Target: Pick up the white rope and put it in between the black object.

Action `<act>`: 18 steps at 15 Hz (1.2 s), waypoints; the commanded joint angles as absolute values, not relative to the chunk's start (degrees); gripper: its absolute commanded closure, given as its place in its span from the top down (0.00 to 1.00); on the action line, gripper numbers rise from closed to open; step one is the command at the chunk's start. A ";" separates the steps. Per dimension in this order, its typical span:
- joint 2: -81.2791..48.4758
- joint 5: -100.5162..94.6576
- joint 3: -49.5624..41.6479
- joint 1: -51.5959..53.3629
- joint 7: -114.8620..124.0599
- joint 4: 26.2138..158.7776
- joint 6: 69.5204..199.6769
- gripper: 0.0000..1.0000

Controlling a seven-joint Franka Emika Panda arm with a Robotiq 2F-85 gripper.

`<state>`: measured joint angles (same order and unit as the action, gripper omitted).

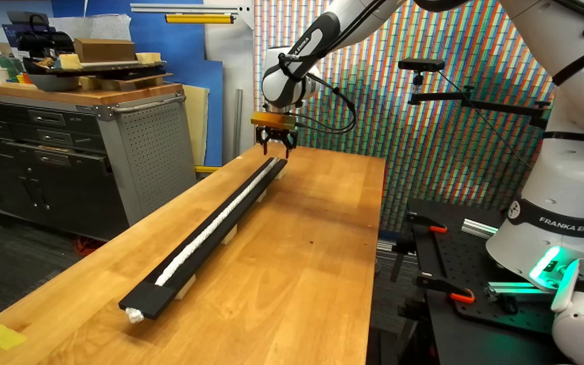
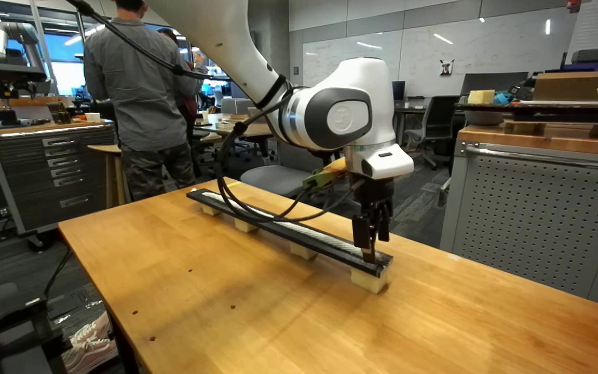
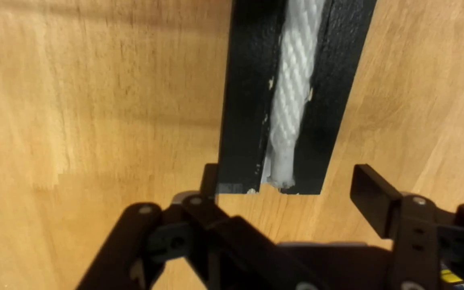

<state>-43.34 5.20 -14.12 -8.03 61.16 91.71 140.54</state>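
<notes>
The white rope (image 1: 216,223) lies lengthwise between the two rails of the long black object (image 1: 150,296). A white tuft (image 1: 134,315) shows under the black piece at the bar's near end. Both also show in an exterior view, as the rope (image 2: 325,239) and bar (image 2: 325,253). In the wrist view the rope's blunt end (image 3: 283,165) sits in the groove close to the bar's end (image 3: 242,153). My gripper (image 1: 276,153) is open with nothing held. It is above the bar's end, and its fingers (image 3: 290,193) are wide apart, one towards each side of the bar.
Several pale blocks (image 2: 369,280) raise the bar above the wooden table (image 1: 322,203). Yellow tape (image 1: 1,334) is at a table corner. A tool cabinet (image 1: 150,137) stands beyond the table. Cables (image 2: 221,176) loop from the arm. A person (image 2: 135,88) stands behind.
</notes>
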 commanded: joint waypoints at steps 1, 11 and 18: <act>-39.77 6.39 -12.38 -7.72 57.78 93.37 139.87 1.00; -20.56 -0.93 -10.36 0.54 45.00 107.75 134.88 1.00; -8.76 -6.23 -6.98 1.94 32.65 119.30 127.73 1.00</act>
<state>-15.48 -4.18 -8.31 2.03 38.26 112.65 129.37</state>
